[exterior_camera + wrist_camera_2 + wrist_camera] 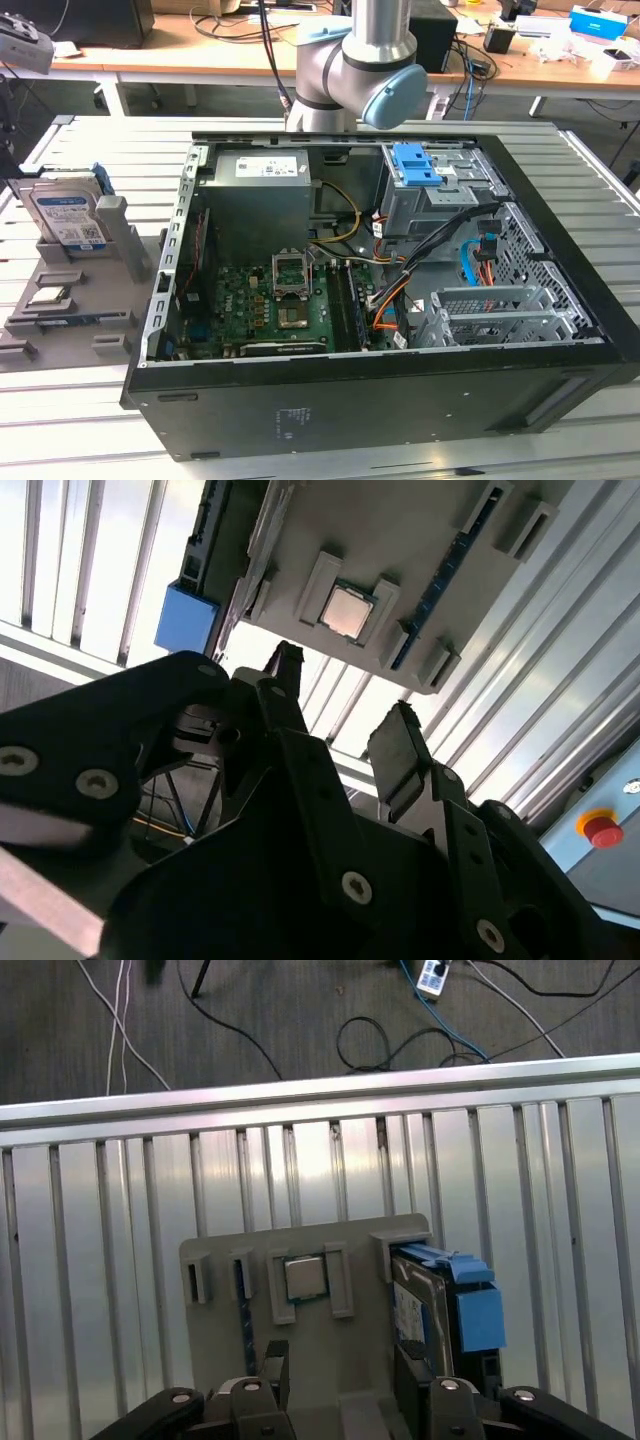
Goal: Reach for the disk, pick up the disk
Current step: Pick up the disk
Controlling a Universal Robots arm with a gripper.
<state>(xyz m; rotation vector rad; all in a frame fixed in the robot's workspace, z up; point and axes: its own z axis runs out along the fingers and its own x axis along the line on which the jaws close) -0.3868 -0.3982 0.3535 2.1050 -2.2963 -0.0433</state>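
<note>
One thing to get right: centre the wide-open, empty tool (pixel 343 1385) over the hard disk (pixel 420 1305) standing on edge in the grey holder (pixel 340 1352), straddling its flat faces.

The label (pixel 72 226) on the disk (pixel 66 208) bears print too small to read.

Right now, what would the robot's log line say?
phase: reach | pincer: open, empty, over grey holder | disk: upright in holder slot, not gripped
</note>
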